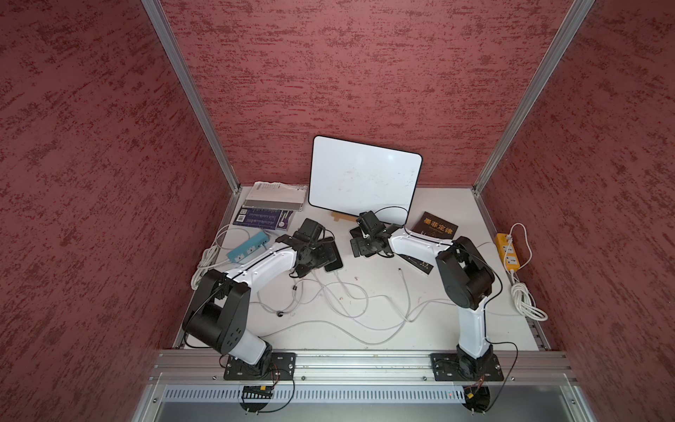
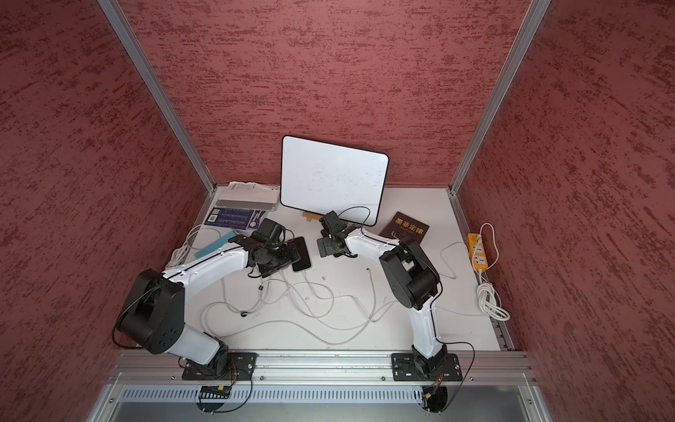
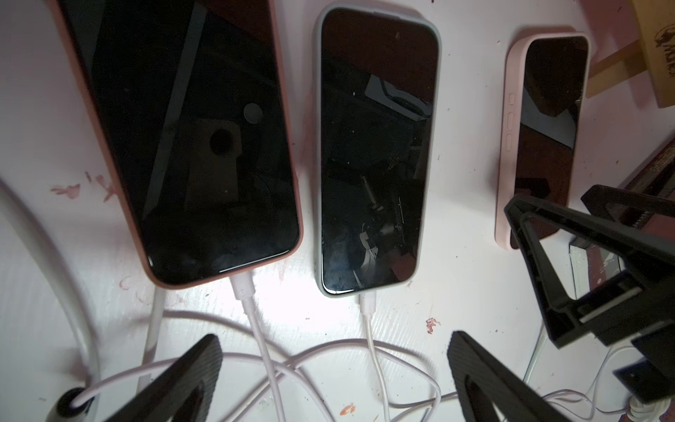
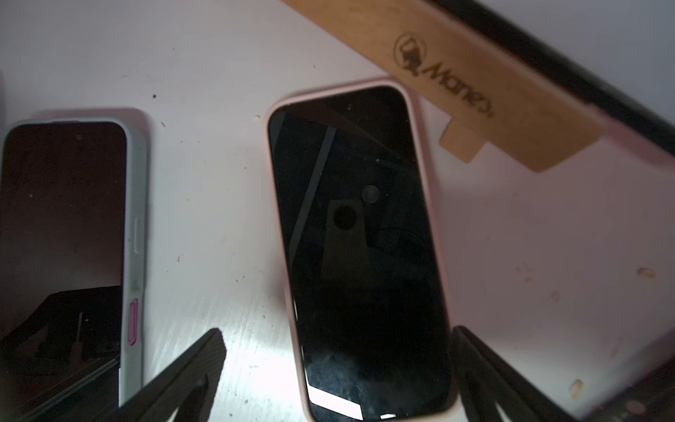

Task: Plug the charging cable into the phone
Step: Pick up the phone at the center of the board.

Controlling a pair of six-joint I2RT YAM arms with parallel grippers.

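Three dark-screened phones lie side by side on the white table. In the left wrist view a salmon-cased phone point(image 3: 190, 128) and a grey-cased phone point(image 3: 376, 146) each have a white charging cable plug point(image 3: 243, 288) point(image 3: 367, 303) in their near end. No cable shows at the pale pink phone point(image 3: 544, 128) point(image 4: 358, 237). My left gripper point(image 3: 336, 339) hangs open over the tangled cables, holding nothing. The right gripper point(image 4: 339, 332) is open, one finger on either side of the pale pink phone's near end. A loose cable end point(image 1: 400, 270) lies on the table towards the right arm.
A whiteboard point(image 1: 365, 175) leans at the back on a wooden stand point(image 4: 475, 91). A brown book point(image 1: 440, 226) lies behind the right arm, with more books point(image 1: 270, 208) at the back left. A teal power strip point(image 1: 248, 246) and a yellow one point(image 1: 507, 252) flank the table. White cables point(image 1: 350, 303) loop across the middle.
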